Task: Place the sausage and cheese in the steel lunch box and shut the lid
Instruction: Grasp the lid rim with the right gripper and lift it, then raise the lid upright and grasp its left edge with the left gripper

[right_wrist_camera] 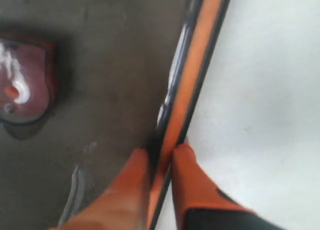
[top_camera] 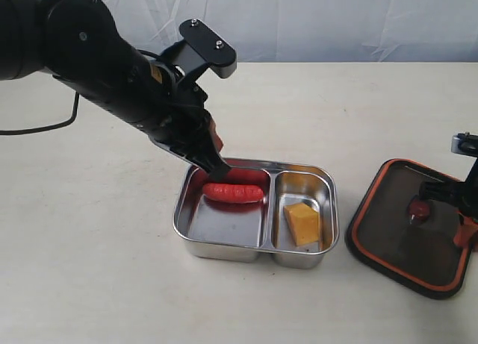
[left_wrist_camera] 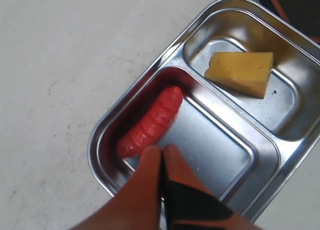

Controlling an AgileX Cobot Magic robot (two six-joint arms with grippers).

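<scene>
- Left jaws are closed on nothing, their tips just above the sausage (top_camera: 233,192).
- Right jaws pinch the orange rim of the lid (top_camera: 388,232), which sits on the worktop (top_camera: 89,269) at lower right.
- The steel lunch box (top_camera: 180,221) sits at centre frame, with the sausage in its left compartment and the cheese (top_camera: 302,223) in its right.

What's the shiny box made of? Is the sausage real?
The lunch box looks like polished steel: its walls mirror the sausage. That sausage seems glossy plastic, with moulded ridges. The cheese looks matte, maybe plastic or foam.
</scene>
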